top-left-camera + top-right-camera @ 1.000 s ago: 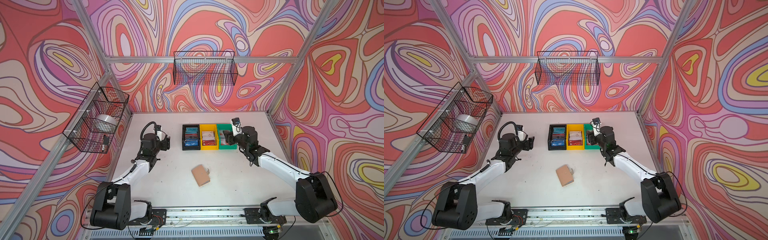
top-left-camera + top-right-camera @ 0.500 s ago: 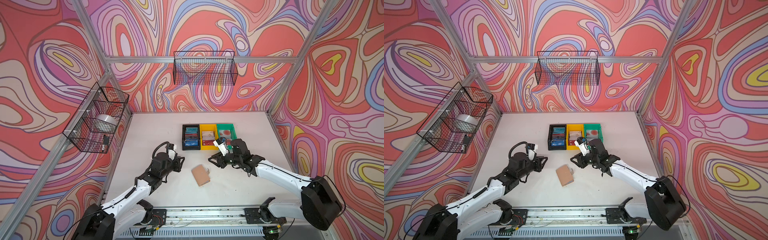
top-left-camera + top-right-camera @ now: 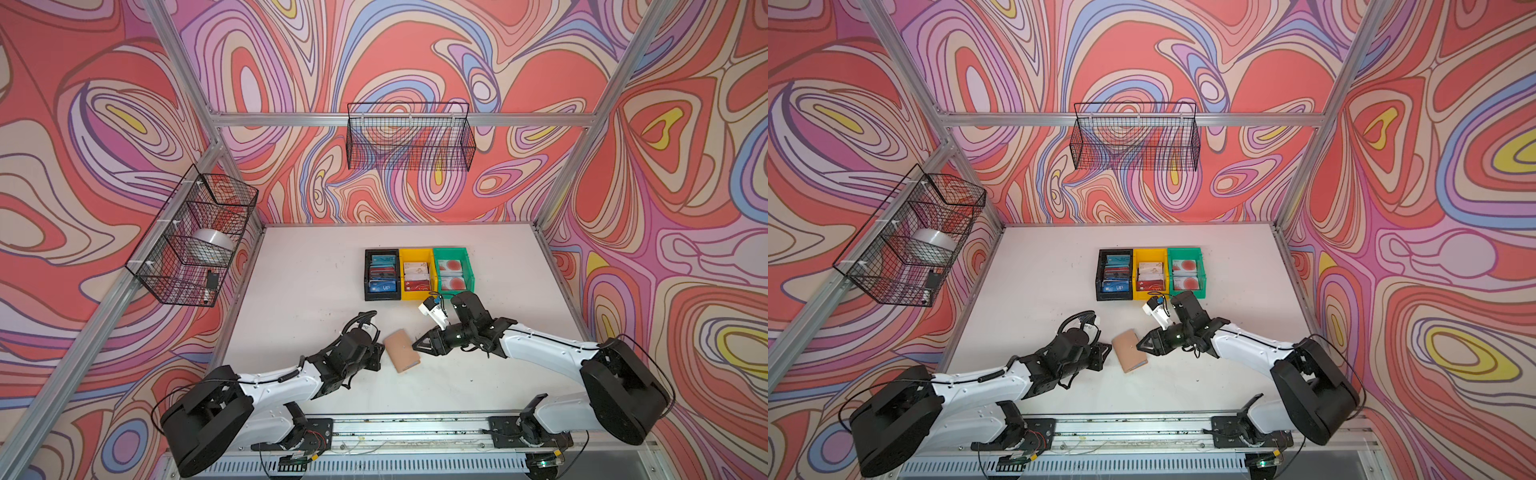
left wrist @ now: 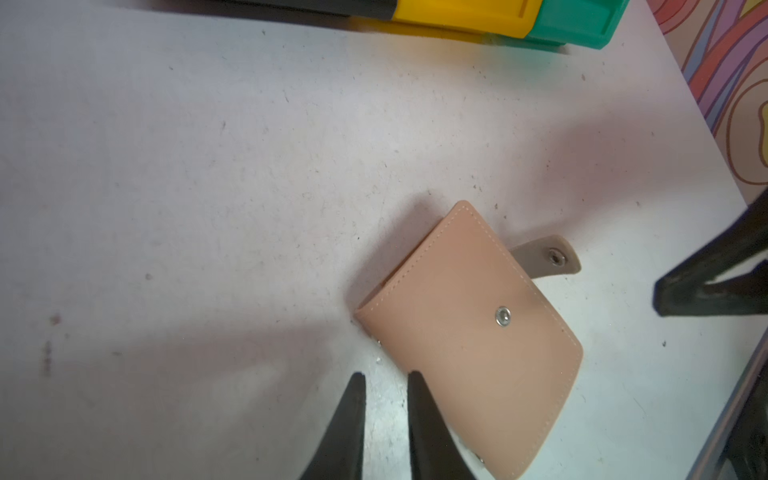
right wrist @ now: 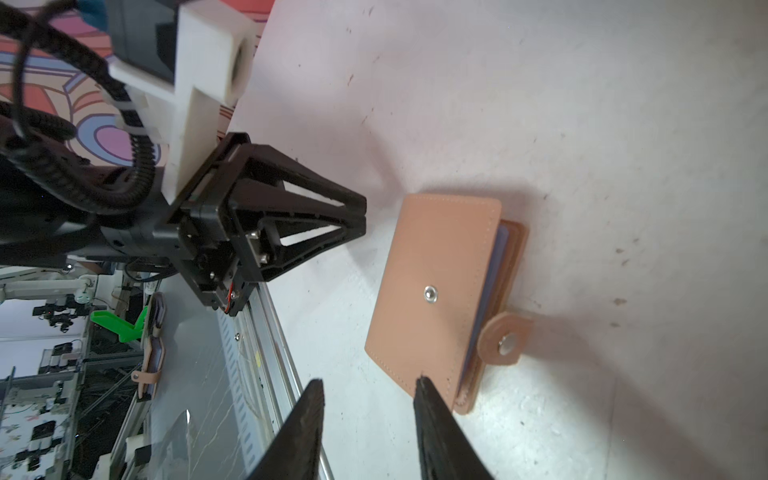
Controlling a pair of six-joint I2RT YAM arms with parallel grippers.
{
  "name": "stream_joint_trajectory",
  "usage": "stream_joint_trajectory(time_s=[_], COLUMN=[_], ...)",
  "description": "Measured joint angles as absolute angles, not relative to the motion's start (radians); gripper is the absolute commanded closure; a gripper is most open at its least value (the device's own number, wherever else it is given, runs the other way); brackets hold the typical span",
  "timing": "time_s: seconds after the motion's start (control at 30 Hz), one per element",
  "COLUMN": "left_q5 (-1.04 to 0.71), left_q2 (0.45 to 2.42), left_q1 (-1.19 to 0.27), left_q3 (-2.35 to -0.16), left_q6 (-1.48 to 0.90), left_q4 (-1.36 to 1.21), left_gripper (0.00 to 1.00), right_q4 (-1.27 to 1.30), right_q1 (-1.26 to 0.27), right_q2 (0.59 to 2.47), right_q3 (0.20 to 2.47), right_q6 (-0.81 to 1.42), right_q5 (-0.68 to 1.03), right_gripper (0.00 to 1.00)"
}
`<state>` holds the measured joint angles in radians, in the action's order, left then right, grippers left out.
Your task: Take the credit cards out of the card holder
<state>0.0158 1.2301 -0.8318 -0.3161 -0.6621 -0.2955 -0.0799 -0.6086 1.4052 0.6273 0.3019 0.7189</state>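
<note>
The tan card holder lies closed on the white table near the front, with its snap tab undone and sticking out. Bluish sleeve edges show at its open side; the credit cards inside it are hidden. My left gripper sits low at the holder's spine side, its jaws barely apart with only bare table between them. My right gripper is at the opposite side, open and empty, with one fingertip at the cover's corner.
Behind the holder stand a black bin, a yellow bin and a green bin, each holding several cards. Wire baskets hang on the left wall and the back wall. A metal rail runs along the front edge.
Both arms came forward from beside the bins and lowered onto either side of the card holder. Both grippers narrowed, the left one more. The holder has not moved.
</note>
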Motion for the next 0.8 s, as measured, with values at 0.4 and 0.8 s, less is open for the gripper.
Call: stream_joint_trajectory(time_s=[0.4, 0.8], left_q5=[-0.002, -0.001], left_q2=[1.285, 1.338], left_q1=[-0.867, -0.878], left_q3=[-0.313, -0.311], left_q6=[-0.735, -0.763], left_q4=[-0.378, -0.385], left_gripper=[0.82, 0.83], right_q4=[-0.083, -0.087], right_q1=[-0.612, -0.616], right_q2=[1.524, 1.586], right_q3=[0.619, 0.639], right_q6=[0.326, 0.327], right_q5=[0.738, 0.744], right_gripper=[0.62, 0.62])
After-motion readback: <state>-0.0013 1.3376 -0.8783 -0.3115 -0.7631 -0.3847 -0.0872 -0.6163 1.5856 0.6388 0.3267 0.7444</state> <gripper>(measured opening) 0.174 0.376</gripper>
